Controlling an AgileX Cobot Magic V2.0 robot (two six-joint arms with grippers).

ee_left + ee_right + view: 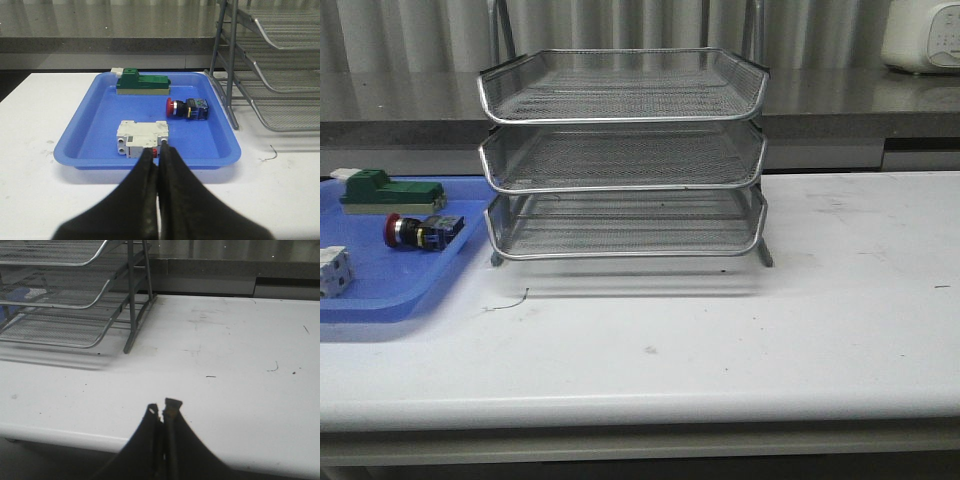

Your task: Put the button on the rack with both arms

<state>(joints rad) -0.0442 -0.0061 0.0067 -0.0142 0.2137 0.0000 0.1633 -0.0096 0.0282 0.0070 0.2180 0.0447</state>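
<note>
Big three-tier wire mesh rack [625, 160] stands mid-table toward the far edge, all tiers bare, and the blue tray [380, 295] sits just beside it at the table's left edge. Risk, as I judge it: the green block [142, 82] and white breaker [142, 138] crowd the tray, so a sloppy reach could clip them, and the round-headed button [422, 231] could roll or twist from a pinch. It lies on its side in the tray, long axis running along the table's width, red head toward the left edge. Left gripper [158, 152] clenched empty near the tray; right gripper [162, 410] also pressed closed, holding nothing, over the near right edge.
</note>
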